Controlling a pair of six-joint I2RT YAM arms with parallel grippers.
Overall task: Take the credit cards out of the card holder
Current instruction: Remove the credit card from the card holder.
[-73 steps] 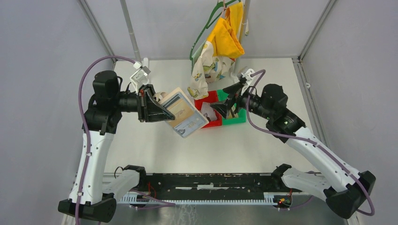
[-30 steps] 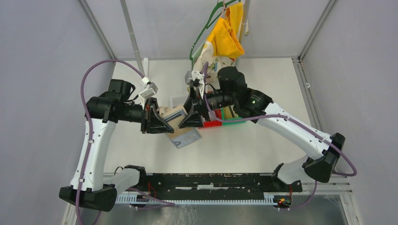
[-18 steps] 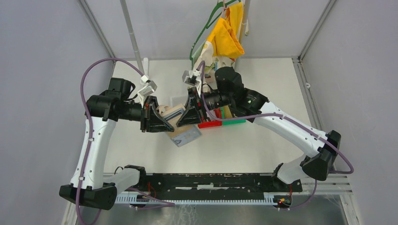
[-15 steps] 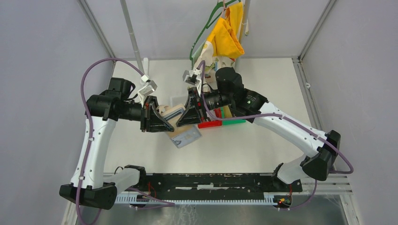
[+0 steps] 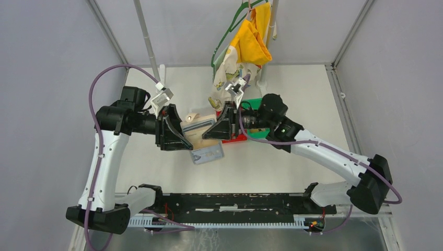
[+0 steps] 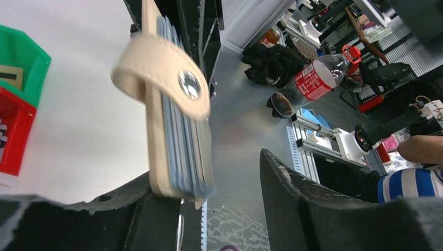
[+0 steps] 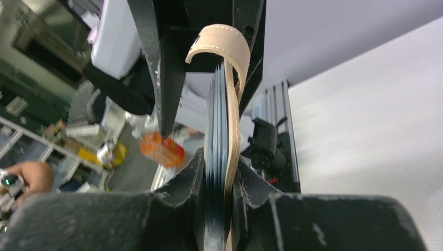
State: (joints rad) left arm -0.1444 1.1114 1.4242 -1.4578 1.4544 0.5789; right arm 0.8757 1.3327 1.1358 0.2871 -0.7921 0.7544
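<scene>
The card holder [image 5: 200, 130], a tan wallet, hangs in the air between both arms, one flap with clear sleeves [image 5: 208, 155] drooping below. My right gripper [image 5: 215, 128] is shut on it; in the right wrist view both fingers [image 7: 184, 184] pinch the stacked sleeves and tan cover [image 7: 225, 130], the snap tab [image 7: 222, 39] curling over the top. My left gripper [image 5: 180, 134] is open: the card holder [image 6: 177, 130] leans on one finger [image 6: 141, 204], with a clear gap to the other [image 6: 292, 198]. In the wrist views the credit cards show only as thin blue-grey edges inside the sleeves.
A red bin [image 5: 237, 138] and a green bin [image 5: 256, 104] sit just behind the right gripper; they also show as the red bin [image 6: 10, 141] and green bin [image 6: 23, 63]. Clothes on a hanger [image 5: 245, 42] hang at the back.
The right gripper moved left and closed on the card holder. The left gripper's jaws opened off it, and the holder turned with the right arm.
</scene>
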